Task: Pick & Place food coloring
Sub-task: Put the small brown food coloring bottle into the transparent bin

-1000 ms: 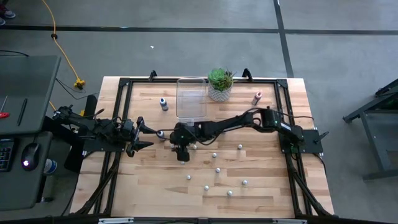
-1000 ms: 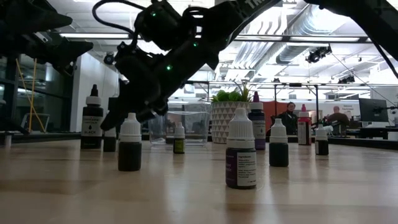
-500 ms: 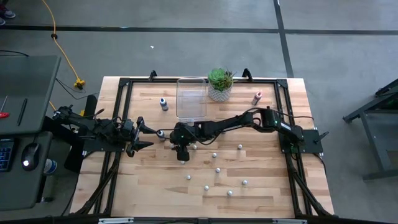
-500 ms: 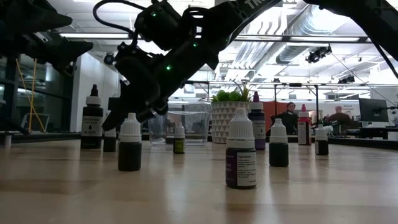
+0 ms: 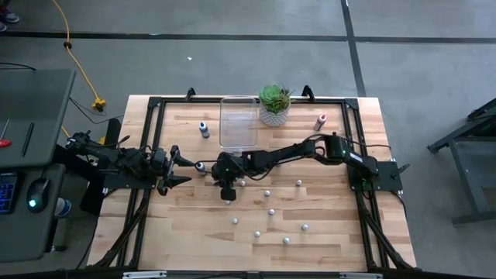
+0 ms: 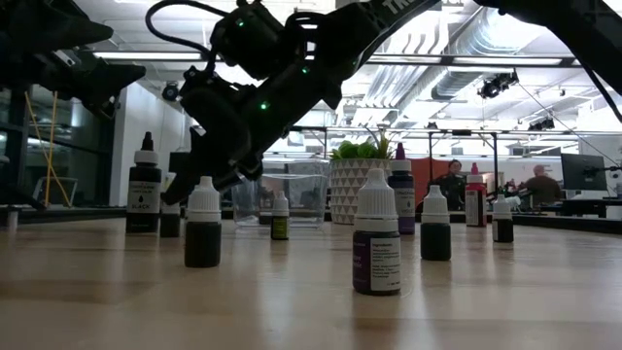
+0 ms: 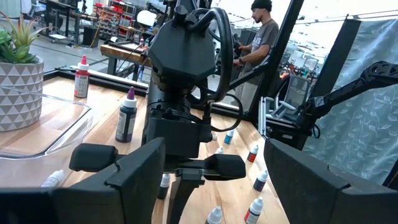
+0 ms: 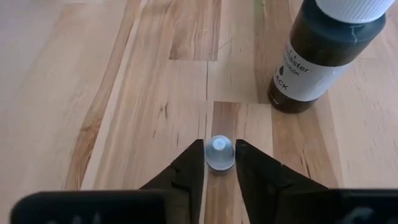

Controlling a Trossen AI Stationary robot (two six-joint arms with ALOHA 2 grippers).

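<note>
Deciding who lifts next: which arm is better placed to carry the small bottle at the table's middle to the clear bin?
The right. Its gripper already has both fingers against that bottle's cap, with the bin close behind it. The left gripper waits beside it, open and empty.

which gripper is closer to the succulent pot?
Right. The right gripper sits mid-table, in front of the clear bin beside the succulent pot. The left gripper waits farther off near the table's left edge.

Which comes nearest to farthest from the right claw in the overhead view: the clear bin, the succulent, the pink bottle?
From the right claw:
1. Clear bin, just beyond it toward the table's far edge.
2. Succulent, beside the bin on the right.
3. Pink bottle, far right corner.
</note>
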